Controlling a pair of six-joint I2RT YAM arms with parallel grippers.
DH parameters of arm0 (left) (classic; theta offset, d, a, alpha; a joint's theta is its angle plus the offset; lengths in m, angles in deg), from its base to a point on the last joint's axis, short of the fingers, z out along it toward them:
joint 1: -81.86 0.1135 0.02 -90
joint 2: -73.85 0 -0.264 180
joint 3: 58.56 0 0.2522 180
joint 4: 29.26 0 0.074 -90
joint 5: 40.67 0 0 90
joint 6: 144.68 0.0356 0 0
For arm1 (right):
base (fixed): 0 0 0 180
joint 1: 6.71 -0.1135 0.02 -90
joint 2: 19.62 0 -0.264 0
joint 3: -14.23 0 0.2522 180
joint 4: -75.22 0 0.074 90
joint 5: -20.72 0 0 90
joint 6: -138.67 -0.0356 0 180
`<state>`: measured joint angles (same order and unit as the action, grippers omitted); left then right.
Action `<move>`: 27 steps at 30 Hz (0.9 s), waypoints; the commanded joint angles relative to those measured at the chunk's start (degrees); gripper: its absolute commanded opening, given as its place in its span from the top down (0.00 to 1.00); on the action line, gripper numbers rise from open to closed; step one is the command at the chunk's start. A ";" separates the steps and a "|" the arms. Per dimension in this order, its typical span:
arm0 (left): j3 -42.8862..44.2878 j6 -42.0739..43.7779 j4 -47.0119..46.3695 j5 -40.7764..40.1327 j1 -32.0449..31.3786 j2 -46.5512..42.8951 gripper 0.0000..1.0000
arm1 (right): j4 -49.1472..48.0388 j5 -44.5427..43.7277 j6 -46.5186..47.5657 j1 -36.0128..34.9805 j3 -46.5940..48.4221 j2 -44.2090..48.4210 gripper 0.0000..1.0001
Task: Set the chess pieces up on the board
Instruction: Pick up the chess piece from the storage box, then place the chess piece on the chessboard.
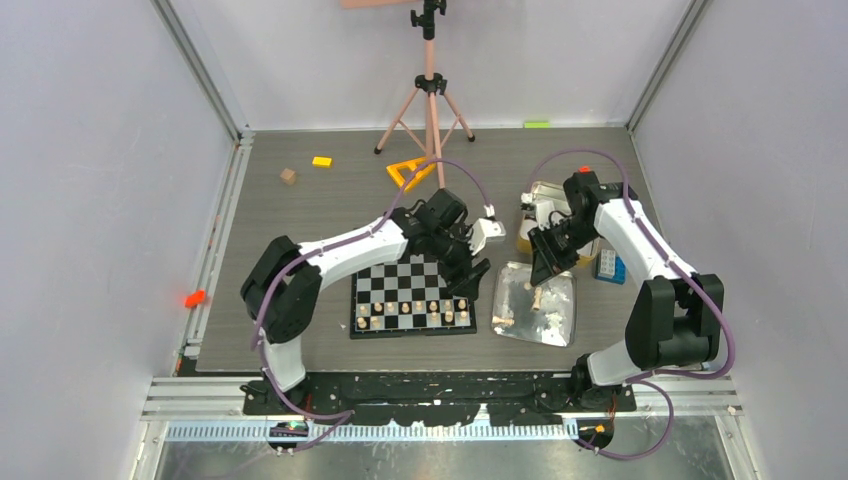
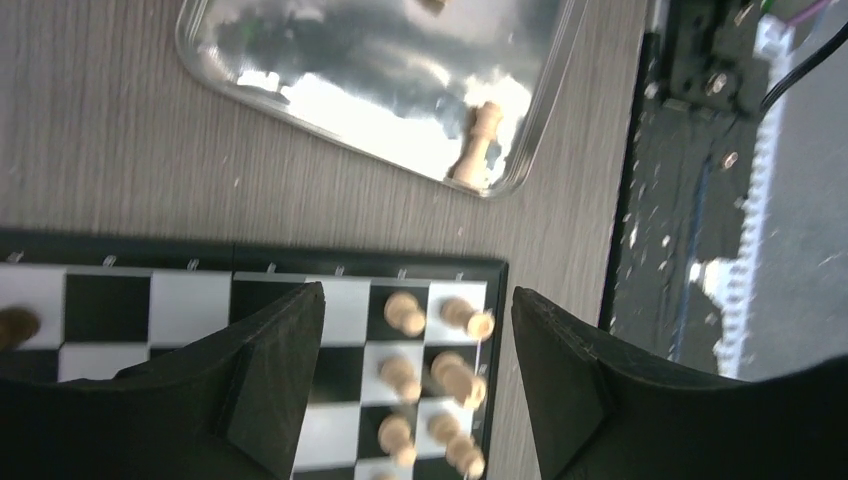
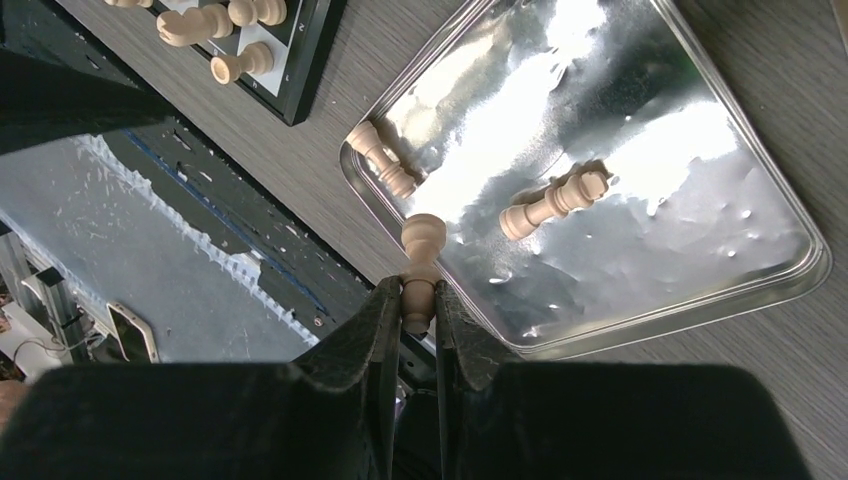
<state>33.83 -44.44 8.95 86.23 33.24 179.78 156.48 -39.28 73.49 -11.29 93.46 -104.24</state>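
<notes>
Tan wooden chessmen [image 1: 413,312] line two rows of the black-and-white checkered chessboard [image 1: 405,272]. Right tool [image 3: 420,297] pinches another beside it; left tool [image 2: 417,320] gapes empty.

Light tan chess pieces [image 1: 433,307] fill the board [image 1: 411,272]'s near rows.

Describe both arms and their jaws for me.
The left arm and right arm look identical: white links, bulky black joints, and a purple cable looping along each. The jaws on both are thick matte-black wedges with flat inner faces.
</notes>
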 commanded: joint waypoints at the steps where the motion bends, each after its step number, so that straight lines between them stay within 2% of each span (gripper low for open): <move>1: 1.56 9.73 12.35 -7.94 0.63 -6.53 0.28 | -0.80 0.81 0.89 -1.93 4.13 2.16 0.99; 4: 1.37 12.10 17.58 -11.73 2.63 -9.11 0.28 | -1.05 -1.93 0.80 -5.84 6.58 1.67 0.99; 9: -0.71 12.09 21.89 -14.08 9.90 -13.82 0.28 | -0.52 -7.52 0.92 -14.03 11.00 -1.64 0.99; 18: -5.84 12.55 24.28 -14.27 26.39 -22.11 0.27 | 4.33 -12.83 1.18 -27.18 26.60 -13.36 0.98; 27: -8.17 10.44 24.18 -13.76 40.61 -25.16 0.25 | 7.20 -15.21 2.01 -39.50 41.70 -24.33 0.98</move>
<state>26.51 -33.21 32.82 71.85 68.36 157.34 160.92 -52.70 74.39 -46.40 127.95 -125.66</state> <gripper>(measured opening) 0.742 0.213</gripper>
